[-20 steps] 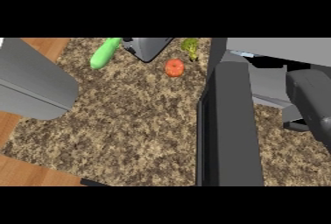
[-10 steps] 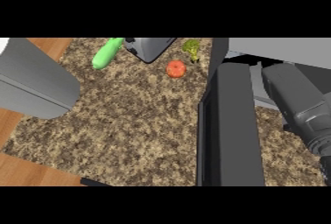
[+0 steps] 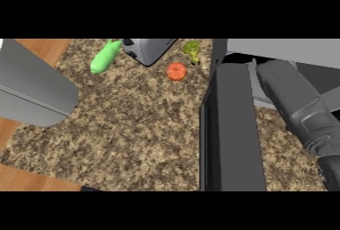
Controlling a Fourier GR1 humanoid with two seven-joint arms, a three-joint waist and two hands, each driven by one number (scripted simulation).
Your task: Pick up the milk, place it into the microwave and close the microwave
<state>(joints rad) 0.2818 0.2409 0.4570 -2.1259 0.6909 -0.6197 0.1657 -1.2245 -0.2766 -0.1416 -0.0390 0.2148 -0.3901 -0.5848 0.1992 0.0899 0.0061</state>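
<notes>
No milk shows anywhere in the head view. The microwave [image 3: 285, 47] stands at the top right. Its dark door [image 3: 229, 130] hangs open and runs edge-on down the middle right of the counter. My right forearm [image 3: 292, 99] lies slanted just right of the door, its far end at the microwave's opening. A black piece of my right arm near the elbow shows at the lower right edge. A large grey object fills the left side, and my left arm and hand are out of the picture.
A green cucumber [image 3: 105, 57], a grey toaster-like box [image 3: 149, 48], a tomato [image 3: 176, 71] and a yellow-green broccoli [image 3: 192, 49] sit along the back of the speckled counter [image 3: 133, 134]. Wood shows past the counter's left edge.
My right forearm has swung in from the right edge toward the open door and now lies close beside it. The grey object on the left and the door have stayed put.
</notes>
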